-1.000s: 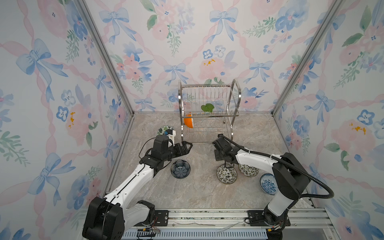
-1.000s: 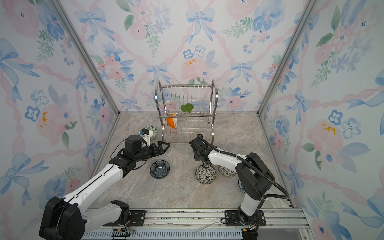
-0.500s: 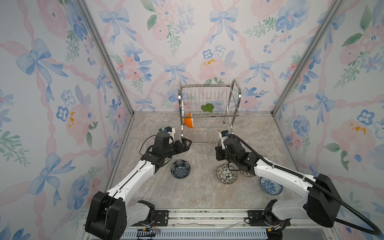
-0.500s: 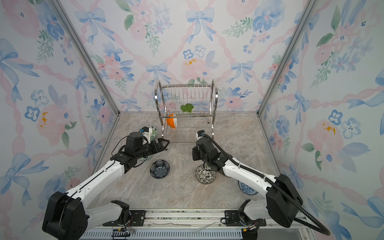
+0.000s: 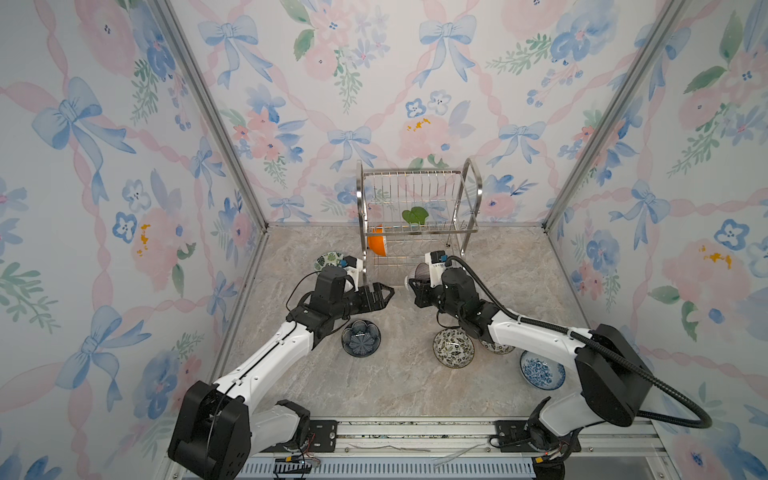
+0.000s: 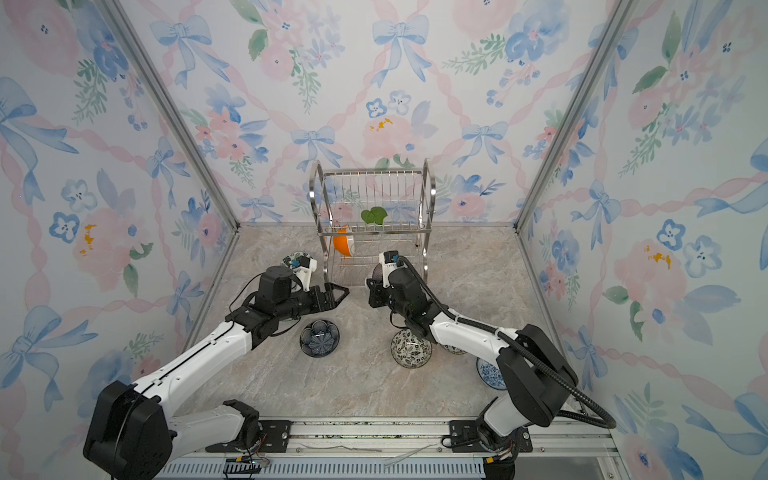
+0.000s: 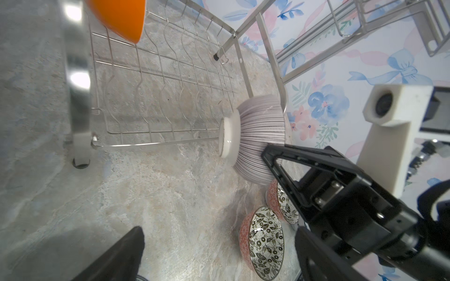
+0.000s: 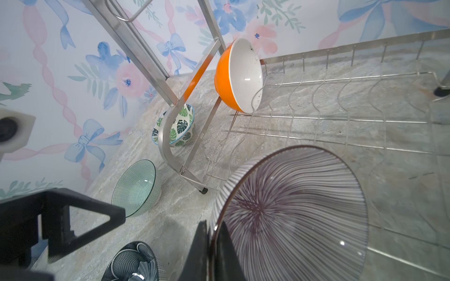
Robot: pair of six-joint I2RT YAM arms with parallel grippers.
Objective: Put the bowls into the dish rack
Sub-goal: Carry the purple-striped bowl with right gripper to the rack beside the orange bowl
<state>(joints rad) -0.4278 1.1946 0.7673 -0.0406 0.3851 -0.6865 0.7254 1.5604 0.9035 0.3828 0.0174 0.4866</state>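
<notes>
The steel dish rack [image 5: 471, 195] [image 6: 428, 195] stands at the back. A white bowl with an orange outside [image 5: 377, 246] [image 8: 238, 75] leans in its lower tier, and a bowl with a green leaf [image 5: 414, 216] sits on the upper tier. My right gripper [image 5: 415, 282] [image 8: 211, 226] is shut on the rim of the purple-lined bowl [image 5: 420, 271] [image 7: 260, 136] [image 8: 292, 214], held on edge at the front of the lower tier. My left gripper [image 5: 384, 293] [image 7: 219, 233] is open and empty, level with it to the left.
On the floor lie a dark blue flower bowl [image 5: 360, 337], two black-white leaf bowls [image 5: 453, 348] [image 5: 496, 348] and a blue-white floral bowl [image 5: 542, 370]. Left of the rack sit a green monstera-leaf bowl [image 8: 177, 129] and a mint green bowl [image 8: 136, 187].
The right arm's elbow has swung out to the right while its gripper, holding the purple-lined bowl, drifted slightly left before the rack. The left gripper has hardly moved.
</notes>
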